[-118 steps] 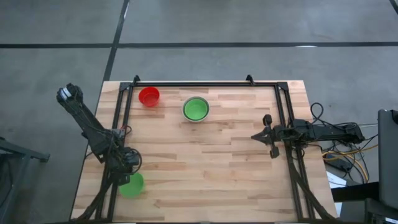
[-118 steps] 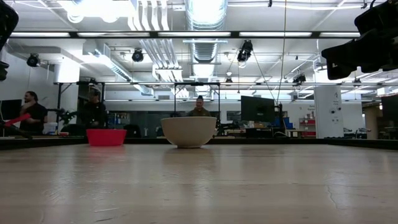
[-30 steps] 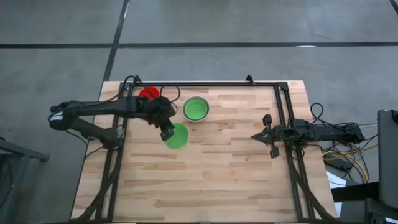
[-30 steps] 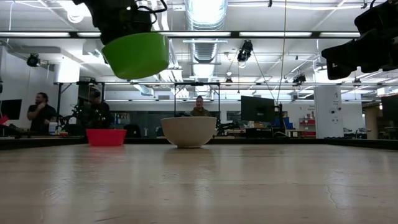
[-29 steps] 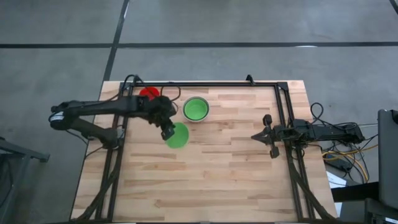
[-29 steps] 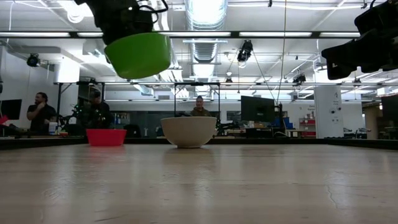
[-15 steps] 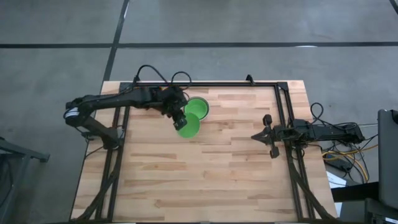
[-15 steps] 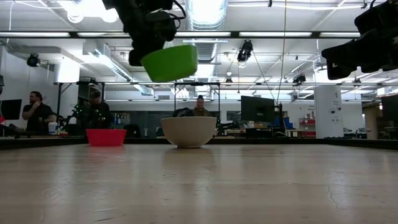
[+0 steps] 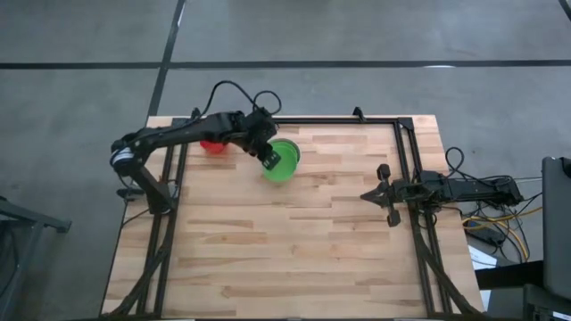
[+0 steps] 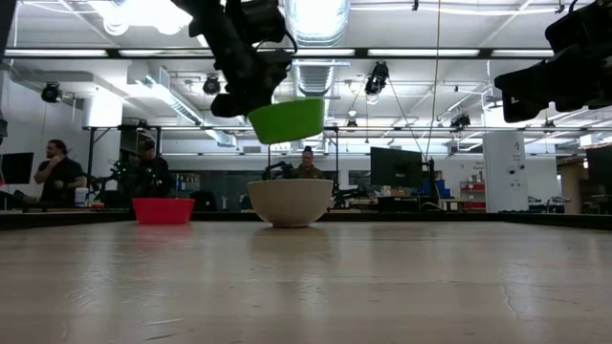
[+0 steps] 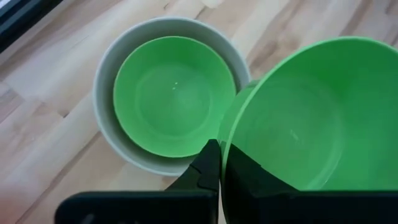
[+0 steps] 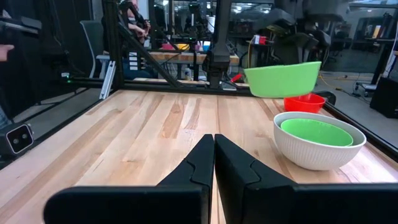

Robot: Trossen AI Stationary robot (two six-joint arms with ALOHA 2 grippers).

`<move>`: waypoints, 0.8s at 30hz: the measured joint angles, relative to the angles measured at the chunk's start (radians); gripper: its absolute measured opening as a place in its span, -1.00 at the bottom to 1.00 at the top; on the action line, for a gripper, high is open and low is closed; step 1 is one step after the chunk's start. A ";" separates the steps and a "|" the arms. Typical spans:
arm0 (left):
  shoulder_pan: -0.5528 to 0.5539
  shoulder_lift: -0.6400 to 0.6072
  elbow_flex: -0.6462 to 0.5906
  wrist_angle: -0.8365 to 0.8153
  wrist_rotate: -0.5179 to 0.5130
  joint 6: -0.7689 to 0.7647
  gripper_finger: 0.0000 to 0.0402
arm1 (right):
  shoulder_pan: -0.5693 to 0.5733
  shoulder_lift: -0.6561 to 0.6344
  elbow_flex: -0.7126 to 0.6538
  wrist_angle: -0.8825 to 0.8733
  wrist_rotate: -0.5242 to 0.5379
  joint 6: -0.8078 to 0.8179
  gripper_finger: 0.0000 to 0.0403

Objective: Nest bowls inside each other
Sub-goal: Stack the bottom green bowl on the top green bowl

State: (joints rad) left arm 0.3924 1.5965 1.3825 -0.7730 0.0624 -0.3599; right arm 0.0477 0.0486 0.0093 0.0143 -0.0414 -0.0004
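left hand (image 9: 268, 153) pinched shut on rim of green bowl (image 10: 285, 119), held in air just above white bowl (image 10: 290, 202) with another green bowl (image 11: 171, 94) nested inside, red bowl (image 10: 163, 210) beside on tabletop (image 9: 303, 241), right hand (image 9: 382, 193) closed, idle at right edge.

high: overhead, down | low: tabletop, level | wrists: forward, close
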 joint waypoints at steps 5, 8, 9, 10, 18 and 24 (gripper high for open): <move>0.031 0.008 -0.002 -0.009 -0.001 -0.014 -0.97 | 0.000 0.000 0.000 0.000 0.000 0.000 -0.96; 0.050 0.009 -0.002 -0.013 -0.002 -0.017 -0.98 | 0.000 0.000 0.000 0.000 0.000 0.000 -0.96; 0.056 0.009 -0.003 -0.014 -0.003 -0.018 -0.98 | 0.000 0.000 0.000 0.000 0.000 0.000 -0.96; 0.062 0.009 -0.003 -0.013 -0.003 -0.018 -0.97 | 0.000 0.000 0.000 0.000 0.000 0.000 -0.96; 0.099 0.021 -0.003 -0.013 -0.016 -0.018 -0.98 | 0.000 0.000 0.000 0.000 0.000 0.000 -0.96; 0.111 0.056 -0.005 -0.008 -0.015 -0.004 -0.97 | 0.000 0.000 0.000 0.000 0.000 0.000 -0.96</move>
State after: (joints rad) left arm 0.5036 1.6528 1.3780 -0.7812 0.0472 -0.3637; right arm 0.0478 0.0486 0.0093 0.0143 -0.0418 -0.0004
